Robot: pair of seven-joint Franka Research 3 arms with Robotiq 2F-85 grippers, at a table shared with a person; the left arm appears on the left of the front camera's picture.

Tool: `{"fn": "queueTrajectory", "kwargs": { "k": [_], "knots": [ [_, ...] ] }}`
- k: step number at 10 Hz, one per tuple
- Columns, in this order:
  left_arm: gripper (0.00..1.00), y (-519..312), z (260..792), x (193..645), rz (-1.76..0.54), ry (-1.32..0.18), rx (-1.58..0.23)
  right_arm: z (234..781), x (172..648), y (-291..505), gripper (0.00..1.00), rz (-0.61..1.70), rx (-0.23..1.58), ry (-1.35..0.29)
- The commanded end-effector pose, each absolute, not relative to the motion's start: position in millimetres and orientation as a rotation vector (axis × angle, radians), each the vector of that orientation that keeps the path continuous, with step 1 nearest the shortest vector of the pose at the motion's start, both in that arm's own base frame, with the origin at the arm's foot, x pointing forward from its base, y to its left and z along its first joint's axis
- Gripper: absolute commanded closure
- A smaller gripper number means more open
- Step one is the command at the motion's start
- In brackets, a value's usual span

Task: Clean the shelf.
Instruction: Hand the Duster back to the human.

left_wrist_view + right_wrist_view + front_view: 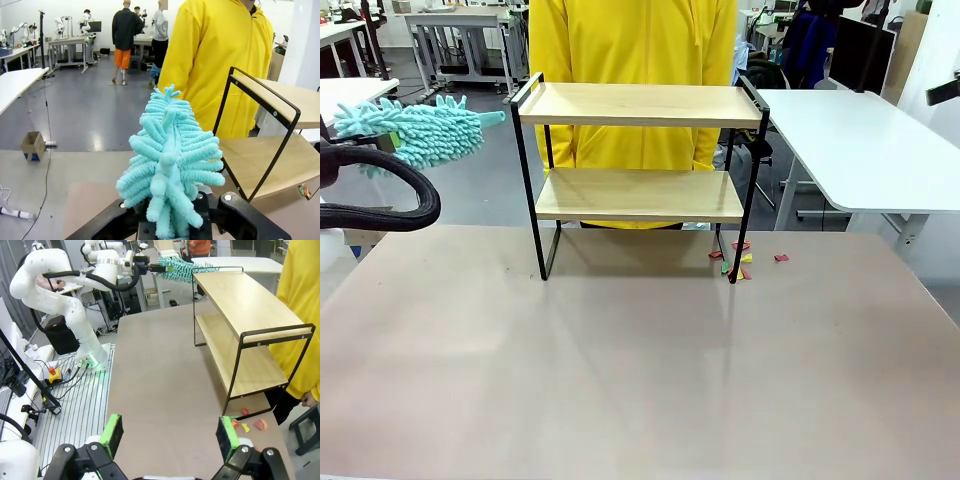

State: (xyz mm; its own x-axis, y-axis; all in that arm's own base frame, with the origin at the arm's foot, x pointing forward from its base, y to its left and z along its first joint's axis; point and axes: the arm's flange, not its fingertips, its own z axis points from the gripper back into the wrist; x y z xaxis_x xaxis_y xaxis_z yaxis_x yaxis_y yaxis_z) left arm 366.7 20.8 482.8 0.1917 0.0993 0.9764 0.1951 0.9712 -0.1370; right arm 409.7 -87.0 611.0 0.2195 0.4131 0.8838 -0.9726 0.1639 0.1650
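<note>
The shelf (640, 104) stands at the far middle of the table, both wooden boards bare. My left gripper (172, 227) is shut on the fluffy end of a teal duster (170, 160). The duster (415, 130) hangs in the air left of the shelf's top board, its tip just short of the black side rail. In the right wrist view, the left gripper (142, 265) holds the duster (182, 267) at the far end of the shelf (250, 315). My right gripper (170, 437) is open above the table, with nothing between its green pads (112, 435).
Small coloured scraps (735, 258) lie on the table by the shelf's right legs. A person in a yellow top (630, 40) stands right behind the shelf. The brown table (620, 370) stretches in front of it. A white table (860, 150) stands at the right.
</note>
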Motion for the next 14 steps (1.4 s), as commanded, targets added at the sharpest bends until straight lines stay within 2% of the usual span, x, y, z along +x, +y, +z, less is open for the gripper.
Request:
{"fn": "queueTrajectory", "kwargs": {
  "k": [1, 10, 11, 12, 13, 14],
  "knots": [
    [0.83, 22.9, 487.7, 366.1, -0.063, -1.376, -0.262, 612.3, 407.8, -87.7, 0.0, 1.172, 0.88, -0.805],
    [0.83, 22.9, 487.7, 366.1, -0.063, -1.376, -0.262, 612.3, 407.8, -87.7, 0.0, 1.172, 0.88, -0.805],
    [0.26, 20.8, 482.2, 366.7, -0.067, -1.379, -0.253, 612.3, 407.8, -87.7, 0.0, 1.172, 0.88, -0.805],
    [0.26, 21.3, 487.6, 360.6, -0.07, -1.369, -0.242, 612.3, 407.8, -87.7, 0.0, 1.172, 0.88, -0.805],
    [0.0, 22.1, 495.3, 355.0, -0.054, -1.338, -0.244, 612.3, 407.8, -87.7, 0.0, 1.172, 0.88, -0.805],
    [0.0, 26.9, 506.9, 350.3, -0.035, -1.298, -0.273, 612.3, 407.8, -87.7, 0.0, 1.172, 0.88, -0.805]
  ]
}}
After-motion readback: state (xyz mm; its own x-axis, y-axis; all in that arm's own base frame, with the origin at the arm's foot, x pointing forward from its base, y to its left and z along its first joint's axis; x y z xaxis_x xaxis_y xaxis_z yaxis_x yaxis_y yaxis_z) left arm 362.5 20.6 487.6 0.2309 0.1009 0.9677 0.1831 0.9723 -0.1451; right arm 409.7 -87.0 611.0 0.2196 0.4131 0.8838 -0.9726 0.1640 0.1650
